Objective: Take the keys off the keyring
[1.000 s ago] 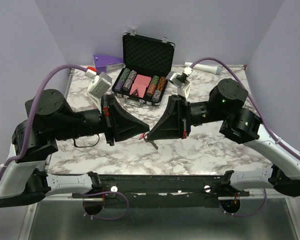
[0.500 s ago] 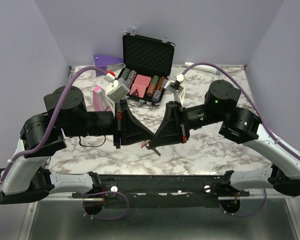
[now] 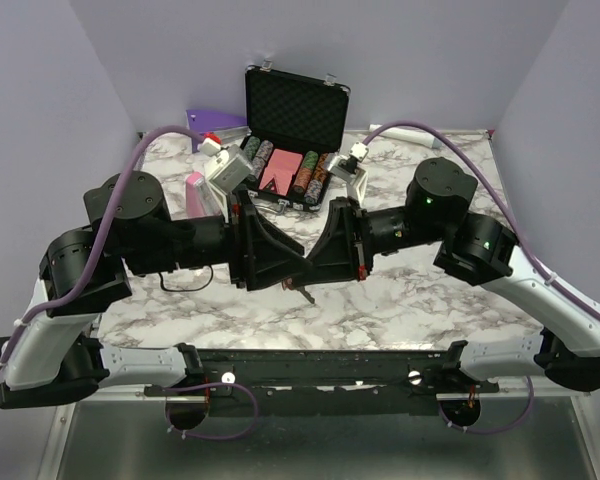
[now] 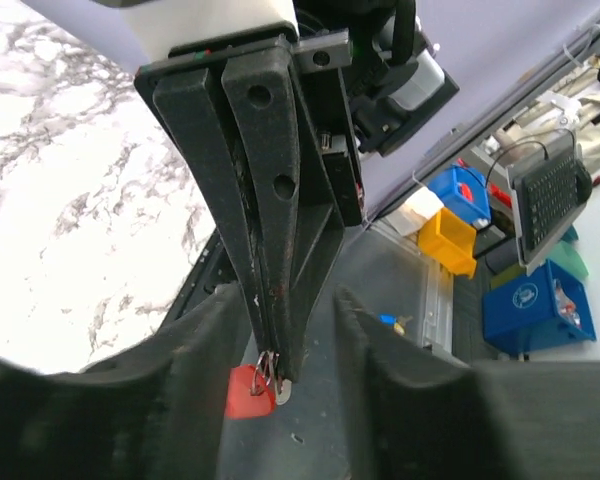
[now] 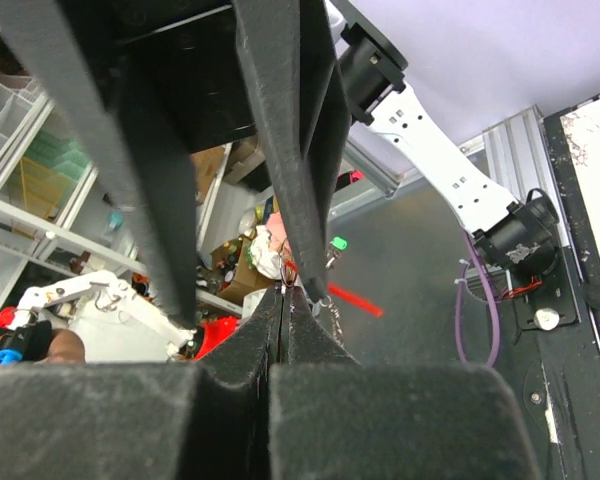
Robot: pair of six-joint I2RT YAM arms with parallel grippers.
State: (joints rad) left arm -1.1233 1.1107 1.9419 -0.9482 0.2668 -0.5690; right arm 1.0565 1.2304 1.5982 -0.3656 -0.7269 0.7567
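Observation:
Both grippers meet nose to nose over the middle of the marble table. My right gripper is shut, and its tips pinch the keyring's small wire ring. The red tag hangs below the ring, with one silvery key beside it. From above, the keyring shows as a small dark dangle under the fingertips. My left gripper is open, with one finger on each side of the right gripper's shut tips. In the right wrist view the shut right gripper holds the ring between the left fingers.
An open black poker case with chip stacks stands at the back centre. A pink box lies at the back left, behind the left arm. A purple wedge sits at the far left corner. The table's front edge runs well in front of the grippers.
The left gripper has gone from shut to open around the right gripper's tips. Both arms sank slightly; the keyring stays in the right gripper.

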